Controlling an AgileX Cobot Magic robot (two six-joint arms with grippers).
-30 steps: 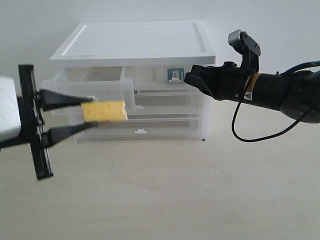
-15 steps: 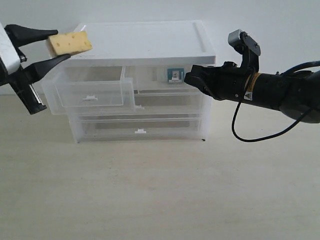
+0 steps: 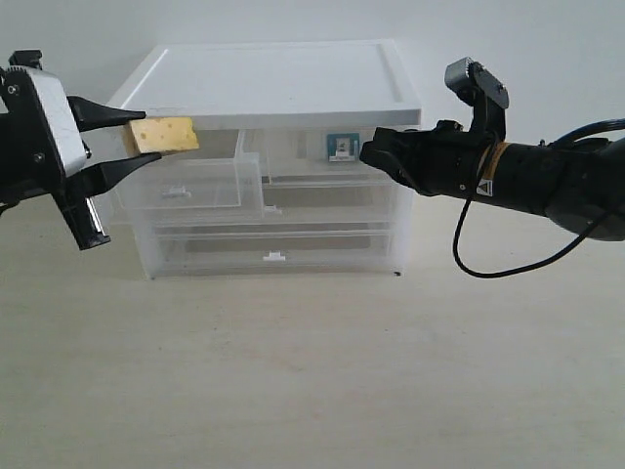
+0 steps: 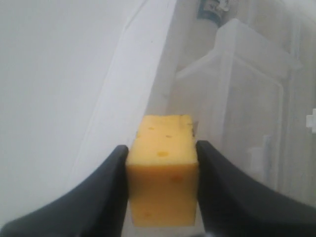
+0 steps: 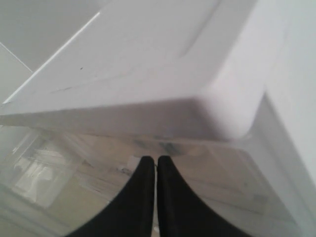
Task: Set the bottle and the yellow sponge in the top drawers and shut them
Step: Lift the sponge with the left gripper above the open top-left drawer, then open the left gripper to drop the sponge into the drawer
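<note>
My left gripper [image 3: 146, 137] is shut on the yellow sponge [image 3: 168, 134], holding it just above the rim of the pulled-out top left drawer [image 3: 195, 184]. In the left wrist view the sponge [image 4: 162, 177] fills the gap between the black fingers [image 4: 106, 187], with the open drawer [image 4: 256, 74] beyond it. The bottle [image 3: 342, 147], white with a teal label, lies inside the shut top right drawer [image 3: 293, 151]; the left wrist view shows the bottle [image 4: 212, 10] through the plastic. My right gripper [image 3: 369, 151] is shut and empty at that drawer's front, its fingertips [image 5: 148, 165] pressed together.
The white-topped chest [image 3: 273, 83] stands at the back of a pale wooden table [image 3: 312, 371]. Two full-width drawers [image 3: 273, 249] below are shut. The right arm's black cable [image 3: 508, 264] hangs down beside the chest.
The left gripper carried the sponge up from in front of the chest to its top left, then down and right over the open left drawer. The right arm has stayed still.
</note>
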